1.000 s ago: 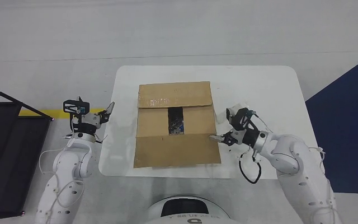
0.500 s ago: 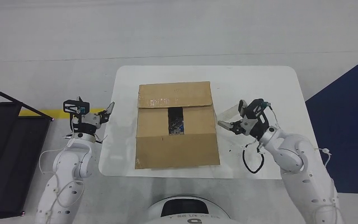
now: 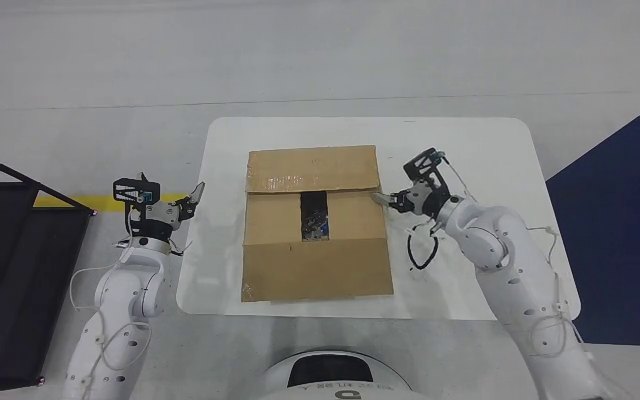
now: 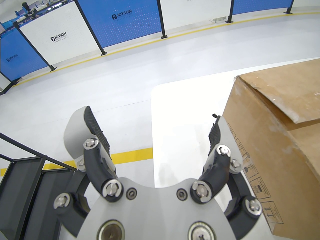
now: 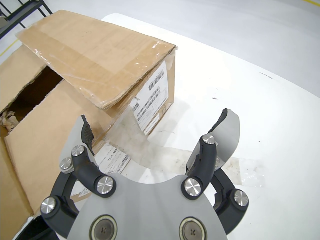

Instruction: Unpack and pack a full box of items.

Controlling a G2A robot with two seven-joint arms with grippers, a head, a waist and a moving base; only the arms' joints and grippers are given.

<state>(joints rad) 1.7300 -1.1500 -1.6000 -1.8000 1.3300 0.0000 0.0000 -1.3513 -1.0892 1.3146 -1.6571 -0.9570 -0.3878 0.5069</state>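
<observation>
A brown cardboard box (image 3: pixel 315 220) sits mid-table with its two top flaps nearly shut. A narrow dark gap (image 3: pixel 315 215) between them shows crumpled paper (image 5: pixel 8 123) inside. My right gripper (image 3: pixel 392 200) is open at the box's right side, level with the lifted edge of the far flap (image 5: pixel 100 58). One finger (image 5: pixel 86 131) is over the box's top edge and the other over the table. Nothing is held. My left gripper (image 4: pixel 150 121) is open and empty, off the table's left edge, apart from the box (image 4: pixel 282 126).
A strip of clear tape (image 5: pixel 225 168) lies on the white table (image 3: pixel 470 160) beside the box's right wall. A black rack (image 3: pixel 30 260) stands on the floor to the left. A blue panel (image 3: pixel 610 230) stands at the right.
My right gripper has left the near flap's right corner, swung out over the table, then moved farther back to the far flap's edge. The left arm has kept still.
</observation>
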